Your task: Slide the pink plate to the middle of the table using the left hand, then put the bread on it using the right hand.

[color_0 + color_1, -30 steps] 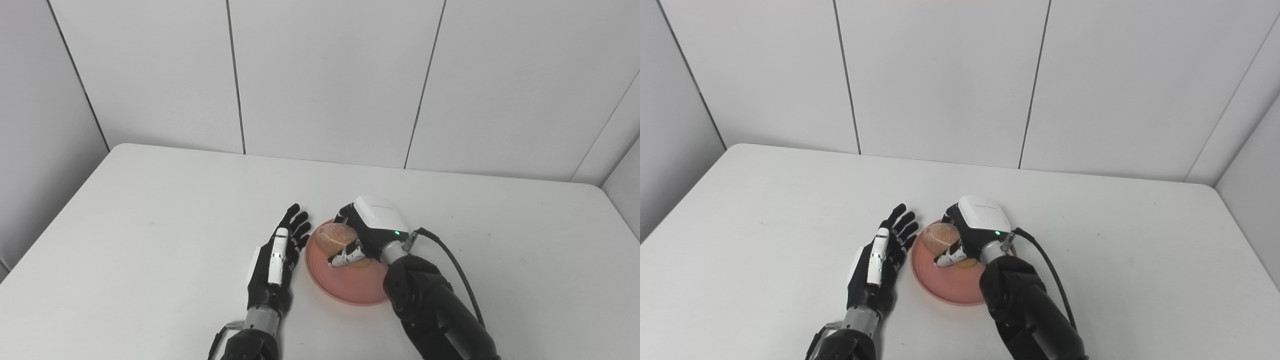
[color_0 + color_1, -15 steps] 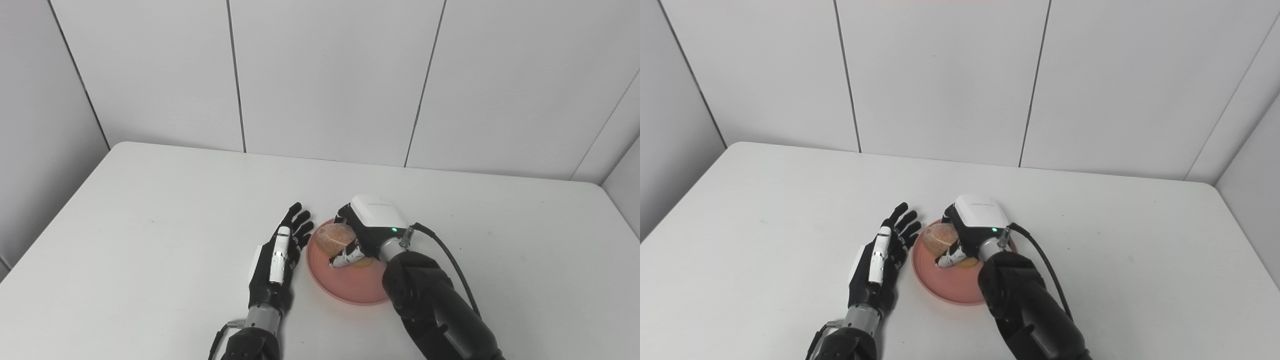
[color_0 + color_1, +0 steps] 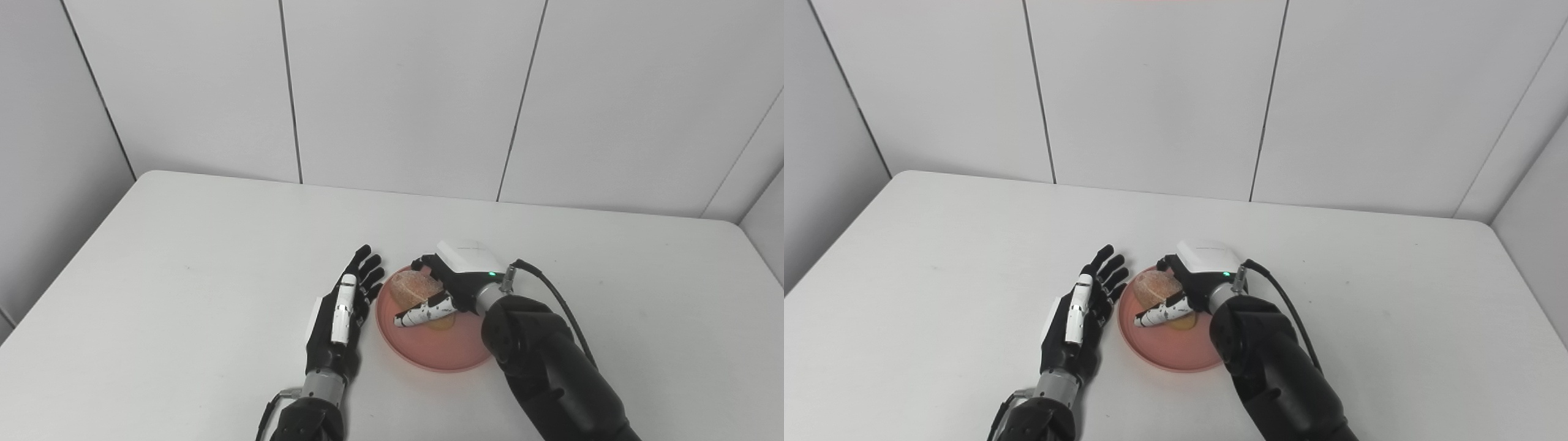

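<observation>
Right hand (image 3: 450, 288) around bread (image 3: 409, 286), over pink plate (image 3: 429, 346)

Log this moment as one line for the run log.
left robot hand: open beside pink plate | right robot hand: around bread on plate

I work in a bare lab test cell: a plain white table (image 3: 184, 257) boxed in by blank grey wall panels (image 3: 398, 92).
</observation>
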Controlling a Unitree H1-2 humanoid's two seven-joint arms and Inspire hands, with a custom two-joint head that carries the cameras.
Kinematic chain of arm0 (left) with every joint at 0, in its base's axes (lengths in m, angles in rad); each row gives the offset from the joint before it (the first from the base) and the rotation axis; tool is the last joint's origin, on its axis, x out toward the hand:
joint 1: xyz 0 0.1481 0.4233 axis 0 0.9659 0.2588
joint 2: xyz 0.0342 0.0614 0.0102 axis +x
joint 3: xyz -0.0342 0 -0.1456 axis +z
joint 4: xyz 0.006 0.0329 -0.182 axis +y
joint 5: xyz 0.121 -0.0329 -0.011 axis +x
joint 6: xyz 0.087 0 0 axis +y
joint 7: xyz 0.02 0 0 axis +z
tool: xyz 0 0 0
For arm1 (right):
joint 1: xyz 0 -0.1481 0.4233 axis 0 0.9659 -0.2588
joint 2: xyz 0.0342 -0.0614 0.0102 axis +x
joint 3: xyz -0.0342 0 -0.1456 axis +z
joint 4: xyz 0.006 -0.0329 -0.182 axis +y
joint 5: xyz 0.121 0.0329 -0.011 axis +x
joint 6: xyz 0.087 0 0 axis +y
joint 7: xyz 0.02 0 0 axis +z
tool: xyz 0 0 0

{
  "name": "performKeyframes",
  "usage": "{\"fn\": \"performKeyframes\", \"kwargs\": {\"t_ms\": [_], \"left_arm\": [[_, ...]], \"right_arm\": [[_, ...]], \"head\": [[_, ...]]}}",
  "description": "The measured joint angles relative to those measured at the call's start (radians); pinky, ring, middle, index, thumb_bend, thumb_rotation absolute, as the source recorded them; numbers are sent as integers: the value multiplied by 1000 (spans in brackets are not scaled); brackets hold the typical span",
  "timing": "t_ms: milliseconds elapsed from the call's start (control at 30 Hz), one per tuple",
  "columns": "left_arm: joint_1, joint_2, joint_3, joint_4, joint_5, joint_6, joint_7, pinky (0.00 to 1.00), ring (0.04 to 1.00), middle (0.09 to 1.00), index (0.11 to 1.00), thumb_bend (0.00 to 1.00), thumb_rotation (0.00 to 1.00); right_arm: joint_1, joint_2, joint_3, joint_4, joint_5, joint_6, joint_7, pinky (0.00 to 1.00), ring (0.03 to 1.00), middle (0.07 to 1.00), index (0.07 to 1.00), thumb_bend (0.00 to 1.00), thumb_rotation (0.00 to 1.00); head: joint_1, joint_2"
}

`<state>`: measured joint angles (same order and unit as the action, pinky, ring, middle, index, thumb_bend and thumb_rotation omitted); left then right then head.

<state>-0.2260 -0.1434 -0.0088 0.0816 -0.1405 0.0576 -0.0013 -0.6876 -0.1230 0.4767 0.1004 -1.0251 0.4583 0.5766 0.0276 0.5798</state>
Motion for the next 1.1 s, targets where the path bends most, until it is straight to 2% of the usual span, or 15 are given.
{"fn": "performKeyframes", "kwargs": {"t_ms": [133, 333, 533, 733, 833, 900, 933, 967, 1000, 1067, 1100], "left_arm": [[0, 0, 3, 0, -11, 0, -1, 886, 898, 901, 875, 394, 1000], [0, 0, 10, 0, -23, 0, -7, 890, 917, 919, 889, 393, 1000], [0, 0, 15, 0, -35, 0, -16, 887, 906, 907, 886, 391, 1000], [0, 0, 14, 0, -30, 0, -15, 897, 904, 904, 886, 394, 1000], [0, 0, 14, 0, -28, 1, -15, 899, 907, 905, 888, 396, 1000], [0, 0, 14, 0, -28, 1, -15, 900, 909, 908, 889, 401, 1000], [0, 0, 14, 0, -28, 1, -15, 902, 910, 910, 891, 403, 1000], [0, 0, 14, 0, -29, 2, -15, 903, 910, 911, 891, 403, 1000], [0, 0, 14, -1, -29, 2, -15, 903, 909, 910, 891, 404, 1000], [0, 2, 14, -3, -29, 4, -16, 906, 906, 910, 890, 405, 1000], [0, 4, 14, -3, -29, 5, -16, 906, 906, 910, 890, 405, 1000]], "right_arm": [[0, -13, 0, -30, 0, 0, 3, 575, 732, 789, 831, 1000, 697], [0, -30, -2, -102, 0, -1, 4, 628, 787, 852, 891, 1000, 711], [1, -29, -16, -187, 11, -1, 4, 611, 755, 829, 875, 1000, 721], [-1, -31, -31, -269, -5, -1, 7, 643, 784, 847, 884, 995, 737], [-4, -31, -57, -300, -13, -1, 17, 628, 763, 830, 883, 999, 756], [-3, -32, -82, -309, -10, -1, 11, 445, 582, 703, 879, 1000, 750], [-1, -32, -94, -312, -9, -1, 0, 433, 573, 697, 878, 999, 751], [2, -33, -109, -316, -5, -1, -9, 454, 601, 719, 878, 996, 751], [6, -35, -123, -320, 0, -1, -18, 555, 700, 784, 882, 991, 747], [21, -41, -146, -327, 6, -1, -38, 678, 788, 848, 893, 969, 735], [31, -46, -156, -329, 10, -2, -48, 692, 795, 854, 894, 967, 734]], "head": [[-3, -5], [-9, -8], [-17, -11], [-23, -12], [-25, -12], [-26, -14], [-31, -12], [-31, -12], [-40, -12], [-46, -14], [-46, -14]]}}
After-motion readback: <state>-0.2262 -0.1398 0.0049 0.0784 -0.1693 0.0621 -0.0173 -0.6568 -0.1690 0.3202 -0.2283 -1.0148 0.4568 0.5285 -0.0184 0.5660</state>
